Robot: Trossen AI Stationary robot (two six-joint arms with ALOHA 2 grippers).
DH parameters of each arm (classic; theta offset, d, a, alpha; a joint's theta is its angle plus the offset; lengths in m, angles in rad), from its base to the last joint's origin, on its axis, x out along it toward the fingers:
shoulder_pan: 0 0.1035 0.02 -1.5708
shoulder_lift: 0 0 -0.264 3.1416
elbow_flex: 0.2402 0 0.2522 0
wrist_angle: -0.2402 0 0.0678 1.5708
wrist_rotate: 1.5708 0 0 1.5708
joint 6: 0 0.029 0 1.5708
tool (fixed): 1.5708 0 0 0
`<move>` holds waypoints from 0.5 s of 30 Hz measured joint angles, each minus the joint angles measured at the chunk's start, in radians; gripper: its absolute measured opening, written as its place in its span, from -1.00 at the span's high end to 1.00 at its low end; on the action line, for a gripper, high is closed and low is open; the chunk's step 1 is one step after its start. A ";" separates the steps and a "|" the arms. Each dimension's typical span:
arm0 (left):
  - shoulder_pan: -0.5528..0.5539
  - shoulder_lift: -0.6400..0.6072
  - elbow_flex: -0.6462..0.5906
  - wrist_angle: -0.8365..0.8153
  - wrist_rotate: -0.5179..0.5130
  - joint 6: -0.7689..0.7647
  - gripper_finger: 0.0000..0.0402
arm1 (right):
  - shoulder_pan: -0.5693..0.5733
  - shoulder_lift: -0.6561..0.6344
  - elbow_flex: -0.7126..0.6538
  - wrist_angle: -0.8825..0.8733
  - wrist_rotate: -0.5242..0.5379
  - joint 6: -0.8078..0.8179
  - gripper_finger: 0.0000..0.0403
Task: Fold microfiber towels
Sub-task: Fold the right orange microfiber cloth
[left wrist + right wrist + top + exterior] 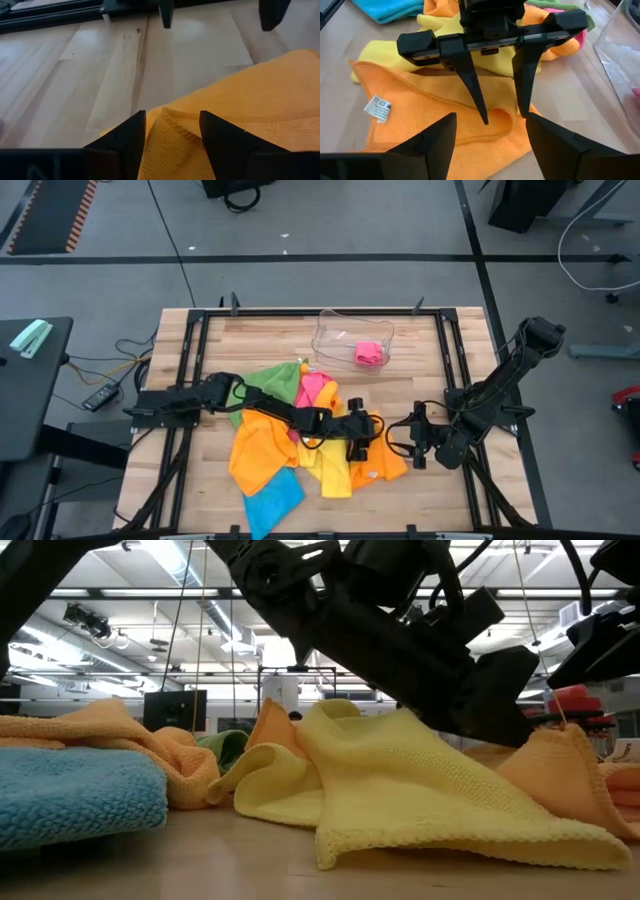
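Note:
Several microfiber towels lie heaped on the wooden table: green, pink, yellow, blue and a crumpled orange one. A second orange towel, with a white label, lies spread at the heap's right end. My left gripper reaches across the heap and stands open on this towel, with a raised ridge of cloth between its fingers. My right gripper is open just right of it, over the towel's right edge, with nothing between its fingers. My left gripper has both fingertips set down on the spread orange towel near its far edge. They stand on either side of a small raised ridge with a hemmed edge. The fingers slant down from the table's left. The rest of the towel lies on the table.
A clear plastic tray stands at the table's far middle with a pink cloth inside. A black metal frame runs along the table's edges. Bare wood shows right of the orange towel and along the near edge.

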 joint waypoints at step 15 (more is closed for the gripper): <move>-0.035 -0.070 0.001 -0.183 0.000 0.023 0.89 | 0.000 0.000 0.000 0.001 0.000 0.007 -0.23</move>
